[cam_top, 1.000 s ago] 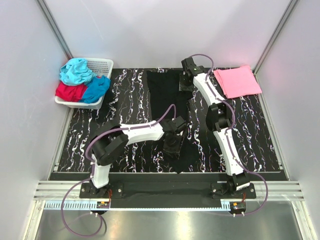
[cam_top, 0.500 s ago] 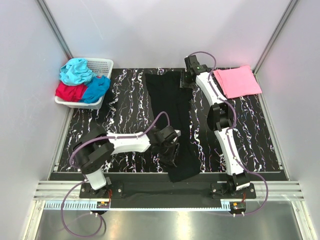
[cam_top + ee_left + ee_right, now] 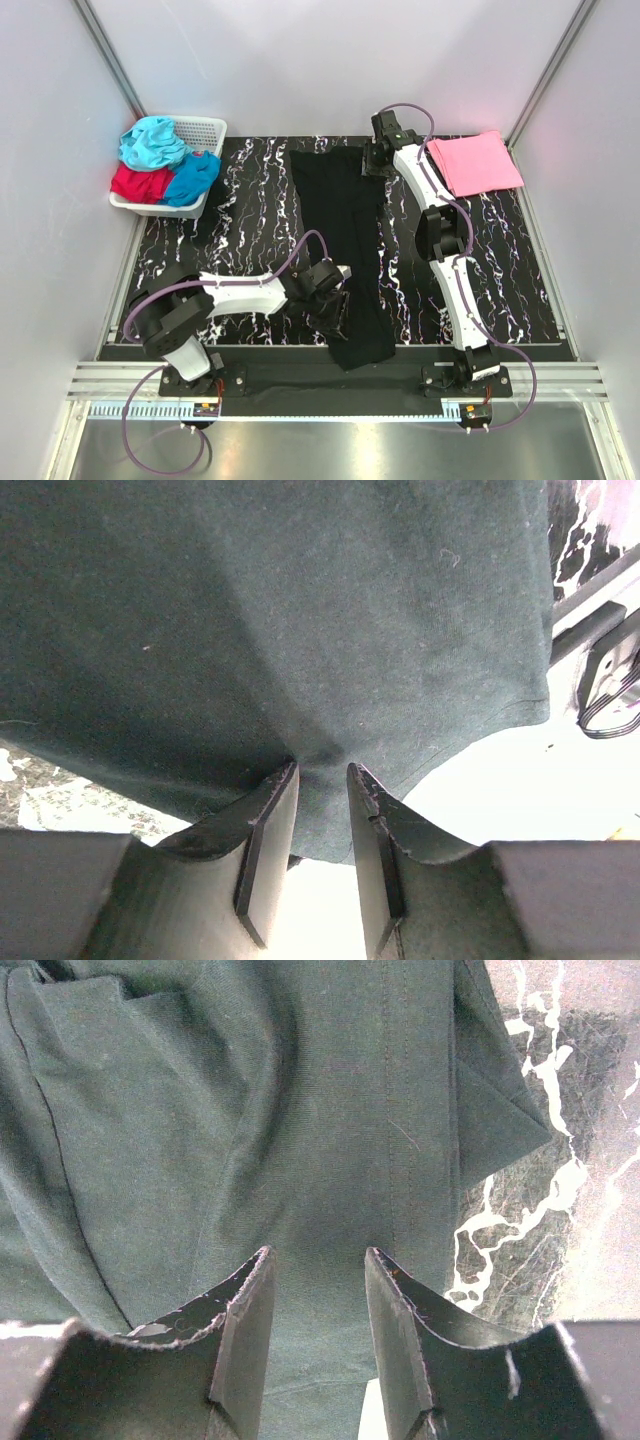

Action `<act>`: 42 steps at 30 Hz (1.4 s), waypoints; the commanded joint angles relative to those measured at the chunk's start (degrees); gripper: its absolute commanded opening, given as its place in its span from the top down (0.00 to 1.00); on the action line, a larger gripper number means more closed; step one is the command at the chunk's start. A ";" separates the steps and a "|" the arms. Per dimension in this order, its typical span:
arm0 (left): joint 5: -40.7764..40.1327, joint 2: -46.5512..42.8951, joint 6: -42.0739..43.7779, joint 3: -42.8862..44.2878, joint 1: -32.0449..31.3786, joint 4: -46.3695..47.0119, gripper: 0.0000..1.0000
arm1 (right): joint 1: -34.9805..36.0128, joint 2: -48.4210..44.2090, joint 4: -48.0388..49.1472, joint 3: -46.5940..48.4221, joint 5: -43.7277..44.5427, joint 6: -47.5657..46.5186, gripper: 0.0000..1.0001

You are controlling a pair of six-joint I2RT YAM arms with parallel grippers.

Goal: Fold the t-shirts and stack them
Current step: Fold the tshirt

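A black t-shirt (image 3: 345,225) was laid out in a long, narrow strip down the middle of the dark marbled surface (image 3: 500,270), running from the far edge to the near edge. Its near end was pinched by the left claw (image 3: 335,308). In the left wrist view the cloth was seen puckered into the narrow gap between the two fingers (image 3: 268,835), with the hem hanging just beyond them.

The far end of the same shirt was met by the right claw (image 3: 372,160). In the right wrist view its fingers (image 3: 245,1335) were held apart, with folded cloth and a seam filling the space between them. Whether the cloth was actually gripped there could not be told.

A pink t-shirt (image 3: 475,162) was laid folded flat at the far right corner of the surface, well apart from the black one. A white basket (image 3: 208,130) was placed at the far left corner. A teal t-shirt (image 3: 152,142) was heaped on top in it, with a red one (image 3: 138,184) and a blue one (image 3: 192,178) bunched beside it toward the near rim.
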 commanded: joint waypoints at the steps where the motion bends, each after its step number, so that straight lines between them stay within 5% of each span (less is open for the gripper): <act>1: -10.61 5.57 1.96 -6.85 -1.20 -17.68 0.62 | -0.01 0.51 1.79 0.15 0.02 -1.08 0.52; 9: -14.31 1.08 4.42 3.16 -1.20 -13.99 0.38 | 1.31 -5.55 3.20 0.15 6.53 -3.97 0.49; 15: -20.19 -2.78 3.99 7.47 -1.11 -15.13 0.31 | 1.92 -10.99 3.55 -2.48 7.58 -4.59 0.48; 28: -26.17 -18.15 1.17 9.85 -1.03 -22.07 0.27 | 7.98 -17.60 3.90 -8.20 7.59 -4.33 0.48; 42: -41.73 -23.08 -6.99 11.43 -0.33 -33.85 0.27 | 12.30 -13.74 3.90 -17.34 10.31 -0.72 0.50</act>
